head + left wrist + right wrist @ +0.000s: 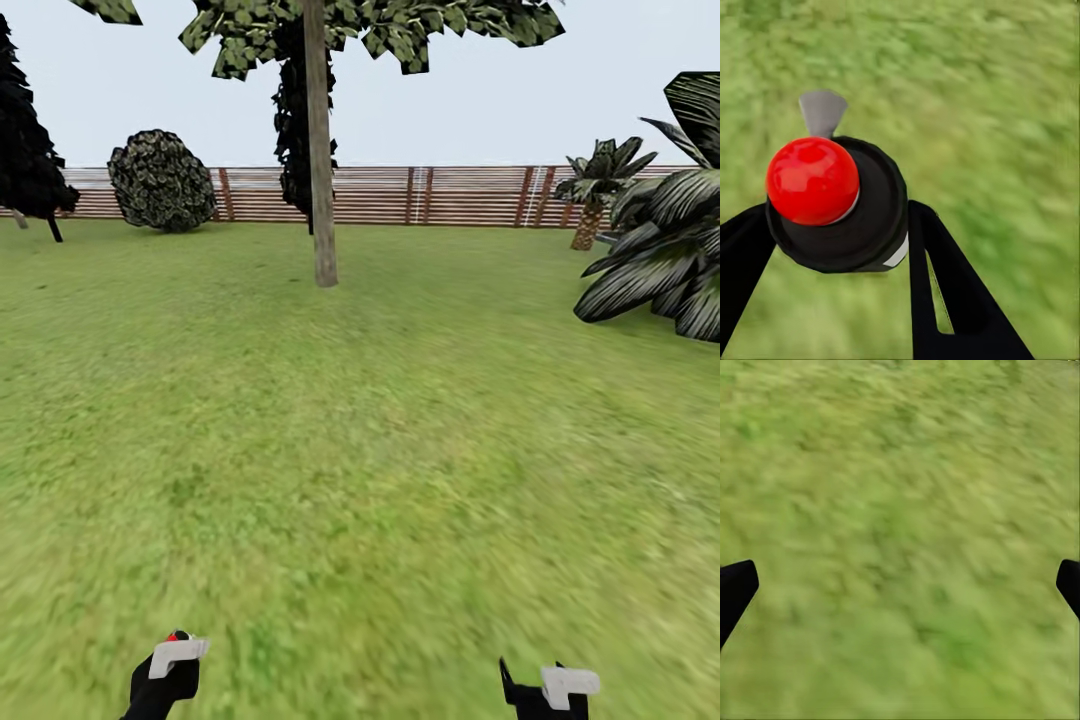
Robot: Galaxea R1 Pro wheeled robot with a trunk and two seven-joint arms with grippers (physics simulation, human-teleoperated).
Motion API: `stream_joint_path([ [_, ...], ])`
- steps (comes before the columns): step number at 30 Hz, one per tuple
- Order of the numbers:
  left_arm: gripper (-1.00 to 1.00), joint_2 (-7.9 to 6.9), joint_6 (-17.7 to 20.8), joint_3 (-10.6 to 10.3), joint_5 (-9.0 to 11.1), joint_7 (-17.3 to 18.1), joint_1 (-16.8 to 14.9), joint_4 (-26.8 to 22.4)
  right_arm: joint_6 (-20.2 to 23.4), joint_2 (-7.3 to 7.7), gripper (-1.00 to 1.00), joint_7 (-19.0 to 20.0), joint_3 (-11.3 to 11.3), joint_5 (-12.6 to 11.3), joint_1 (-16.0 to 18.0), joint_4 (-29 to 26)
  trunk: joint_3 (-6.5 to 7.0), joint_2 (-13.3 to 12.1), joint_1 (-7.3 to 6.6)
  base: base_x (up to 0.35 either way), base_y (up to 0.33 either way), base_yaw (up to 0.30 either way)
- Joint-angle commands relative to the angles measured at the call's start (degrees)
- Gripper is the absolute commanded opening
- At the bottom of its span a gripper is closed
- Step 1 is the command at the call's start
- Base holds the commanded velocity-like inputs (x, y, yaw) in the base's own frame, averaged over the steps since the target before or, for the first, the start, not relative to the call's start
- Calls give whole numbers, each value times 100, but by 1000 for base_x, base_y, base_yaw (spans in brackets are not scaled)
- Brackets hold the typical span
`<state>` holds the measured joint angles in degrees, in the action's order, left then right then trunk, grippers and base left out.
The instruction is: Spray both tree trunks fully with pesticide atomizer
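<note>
The pesticide atomizer [832, 202] has a black round cap, a glossy red knob and a grey nozzle, and my left gripper [840, 217] is shut on it over the grass. In the head view its red tip [177, 636] peeks above the left gripper [165, 672] at the bottom left. One tree stands straight ahead on the lawn, its pale trunk [321, 170] upright under a blocky green canopy [400, 25]. My right gripper [545, 692] hangs open at the bottom right, and between its fingers there is only grass [900, 585].
Open lawn [360, 450] stretches between me and the tree. A slatted wooden fence [460, 195] closes the far side. A round bush [160, 180] and a dark conifer [25, 150] stand far left; large palm-like plants [665, 250] crowd the right.
</note>
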<state>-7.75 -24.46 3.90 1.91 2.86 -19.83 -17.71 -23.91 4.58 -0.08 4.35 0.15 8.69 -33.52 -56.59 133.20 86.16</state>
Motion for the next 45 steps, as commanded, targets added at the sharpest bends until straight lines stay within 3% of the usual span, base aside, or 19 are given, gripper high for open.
stream_joint_path([
  [1,-100,2,-15,23,22,30,-4,4,-17,-1,100,-1,4,2,2,4,-13,2,2,337,0,0],
  [12,-100,2,-15,23,22,30,-4,4,-17,-1,100,-1,4,2,2,4,-96,2,2,337,0,0],
  [32,-100,2,-15,31,22,30,-4,4,-17,-1,100,-1,4,3,1,4,-102,2,2,337,0,0],
  [37,-100,2,-23,242,20,30,-4,4,-17,-1,100,-1,4,5,1,4,-102,2,2,337,0,0],
  [45,-100,6,-28,284,20,30,-4,4,-17,-1,100,-1,4,2,1,4,-102,2,2,337,0,0],
])
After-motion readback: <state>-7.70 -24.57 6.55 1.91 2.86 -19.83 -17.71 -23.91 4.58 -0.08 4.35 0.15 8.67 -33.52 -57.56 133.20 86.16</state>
